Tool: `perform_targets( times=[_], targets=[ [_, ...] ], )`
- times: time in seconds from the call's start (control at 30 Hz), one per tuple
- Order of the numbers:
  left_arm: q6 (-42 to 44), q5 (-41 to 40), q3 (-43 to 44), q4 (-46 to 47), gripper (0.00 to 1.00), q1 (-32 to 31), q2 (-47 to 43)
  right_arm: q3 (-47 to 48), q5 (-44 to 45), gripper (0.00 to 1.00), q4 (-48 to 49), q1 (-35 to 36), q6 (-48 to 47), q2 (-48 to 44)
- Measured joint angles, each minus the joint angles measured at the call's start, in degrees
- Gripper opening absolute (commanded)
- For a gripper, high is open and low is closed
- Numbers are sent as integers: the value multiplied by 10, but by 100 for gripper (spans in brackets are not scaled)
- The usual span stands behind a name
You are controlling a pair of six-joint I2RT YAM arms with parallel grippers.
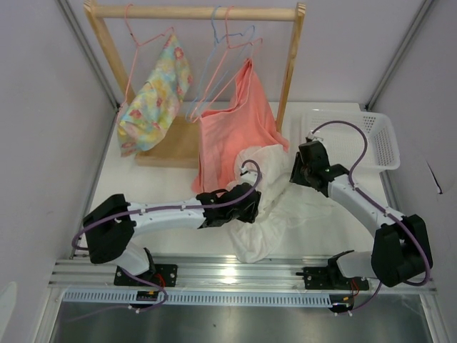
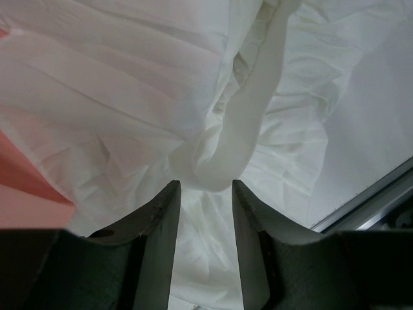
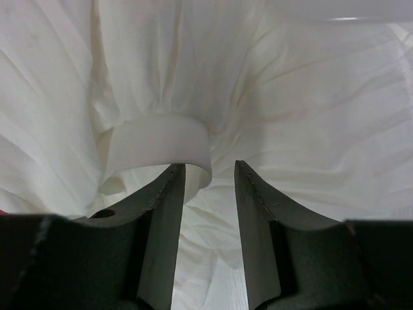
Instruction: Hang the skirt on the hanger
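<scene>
On a white counter, a thin white fabric skirt with soft gathers lies in a rumpled heap at the middle, between two robot arms that reach in from the near edge. Its upper folds rise against the lower edge of a salmon-pink garment, which hangs from a wooden clothes rack at the back.

The thin light blue wire hanger hangs bare on the rack's rod, just left of the salmon garment and well apart from the skirt. Further left, a floral yellow-green garment hangs on a pink wire hanger. A white plastic basket sits at the right rear.

The left hand presses into the skirt's left side. Seen from its wrist, the left hand has its jaws about half apart, and a rolled fold of white cloth lies across their tips. Whether it is pinched cannot be told.

The right hand meets the skirt's upper right. From its wrist, the right hand also stands partly open, the smooth white waistband curving against one fingertip, with nothing clamped between the jaws.
</scene>
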Motion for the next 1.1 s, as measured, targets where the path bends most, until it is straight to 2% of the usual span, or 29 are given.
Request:
perform_targets(
  times=[0.43, 0.6, 0.7, 0.8, 0.9, 0.93, 0.97, 1.07, 1.1],
  targets=[
    [-13, -32, 12, -45, 43, -23, 55, 14, -3, 42, 13, 0, -17, 39],
    [-13, -37, 15, -45, 43, -24, 73, 15, -2, 36, 15, 0, -22, 42],
    [-12, -43, 31, -47, 37, -25, 84, 16, -2, 27, 16, 0, -25, 46],
    [-13, -52, 42, -44, 27, -25, 89, 19, -2, 18, 15, -1, -28, 49],
    [-12, -62, 42, -47, 13, -25, 89, 30, -1, 10, 12, -2, -30, 49],
    [-11, -65, 42, -48, 3, -25, 89, 35, -1, 10, 10, -1, -31, 49],
    [-10, -68, 42, -48, 0, -23, 89, 40, -1, 8, 8, -1, -31, 49],
    [-3, -70, 42, -53, 1, -18, 87, 55, -1, 7, 0, -2, -32, 47],
    [-2, -70, 42, -55, 7, -16, 85, 58, -1, 7, -1, -1, -33, 45]
  ],
)
